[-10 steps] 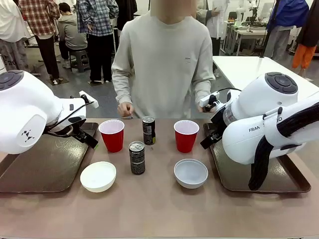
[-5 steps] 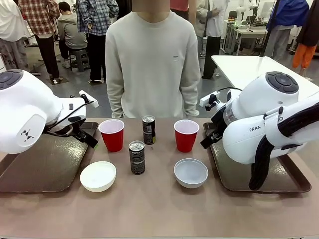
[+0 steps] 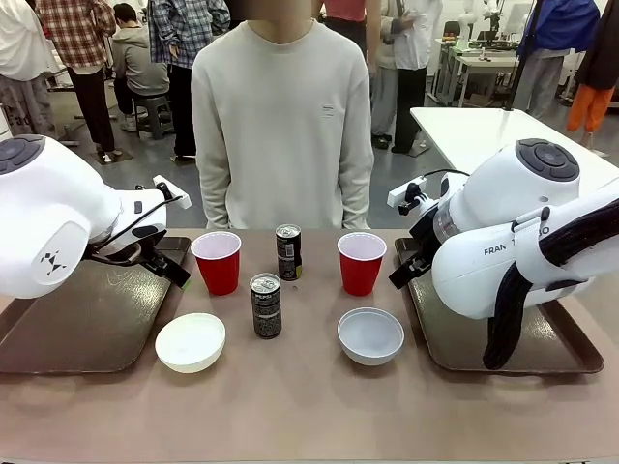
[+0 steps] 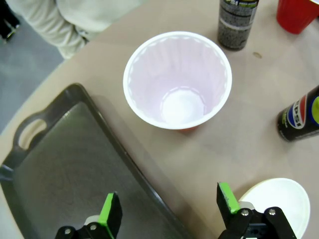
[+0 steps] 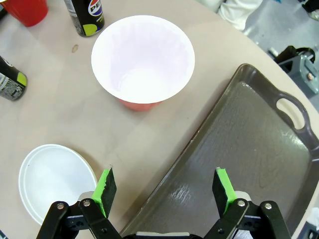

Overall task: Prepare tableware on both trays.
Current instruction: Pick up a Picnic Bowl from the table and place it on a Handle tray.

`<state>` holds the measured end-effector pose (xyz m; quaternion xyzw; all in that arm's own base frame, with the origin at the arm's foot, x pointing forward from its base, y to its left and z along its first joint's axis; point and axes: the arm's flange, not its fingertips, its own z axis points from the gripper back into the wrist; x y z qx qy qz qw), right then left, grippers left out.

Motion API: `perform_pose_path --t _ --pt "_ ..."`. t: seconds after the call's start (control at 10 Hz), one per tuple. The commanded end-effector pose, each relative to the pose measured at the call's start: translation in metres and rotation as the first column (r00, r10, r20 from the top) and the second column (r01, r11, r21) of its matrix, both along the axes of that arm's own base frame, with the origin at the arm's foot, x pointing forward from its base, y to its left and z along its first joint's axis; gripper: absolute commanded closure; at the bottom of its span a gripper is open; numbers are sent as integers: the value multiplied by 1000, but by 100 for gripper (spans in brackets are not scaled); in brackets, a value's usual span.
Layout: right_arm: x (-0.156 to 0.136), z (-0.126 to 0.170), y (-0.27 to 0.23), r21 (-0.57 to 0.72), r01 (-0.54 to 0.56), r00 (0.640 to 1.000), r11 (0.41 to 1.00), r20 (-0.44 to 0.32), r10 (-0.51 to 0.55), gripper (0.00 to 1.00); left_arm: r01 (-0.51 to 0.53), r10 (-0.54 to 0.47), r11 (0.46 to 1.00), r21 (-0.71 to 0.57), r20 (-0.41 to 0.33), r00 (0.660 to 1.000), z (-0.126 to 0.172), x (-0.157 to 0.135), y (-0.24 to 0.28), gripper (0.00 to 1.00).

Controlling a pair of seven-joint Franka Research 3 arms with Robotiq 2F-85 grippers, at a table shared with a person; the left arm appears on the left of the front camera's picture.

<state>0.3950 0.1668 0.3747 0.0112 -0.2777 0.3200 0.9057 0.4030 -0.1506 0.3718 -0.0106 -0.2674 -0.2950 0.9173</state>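
Two red cups [image 3: 218, 261] [image 3: 361, 263], two dark cans [image 3: 288, 251] [image 3: 266, 304] and two bowls, a cream one [image 3: 191, 341] and a pale grey one [image 3: 370, 334], stand on the table between two brown trays [image 3: 58, 329] [image 3: 464, 343]. My left gripper [image 3: 166, 268] hangs open over the left tray's inner edge; its wrist view looks down on the left cup [image 4: 177, 79], the tray rim [image 4: 122, 154] and the cream bowl [image 4: 276, 199]. Over the right tray's inner edge my right gripper [image 3: 406, 271] is also open, above the right cup [image 5: 143, 57], tray [image 5: 244, 164] and grey bowl [image 5: 52, 179].
A person in a pale sweater [image 3: 280, 126] stands at the table's far side with arms down. Both trays carry nothing. A white table [image 3: 484, 135] stands behind on the right, and other people stand farther off.
The person drew both hands back from the table's far edge, straightened up and shifted a little left. Neither arm nor any tableware has moved.
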Motion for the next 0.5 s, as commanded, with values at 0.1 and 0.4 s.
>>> perform_pose_path --t 0.1,0.4 --pt "0 0 0 0 0 1000 1000 0 0 0 0 0 1000 0 0 1000 0 0 0 0" --pt "-66 41 -7 -92 39 987 995 -154 -53 0 -36 42 998 53 -116 992 47 -71 5 0"
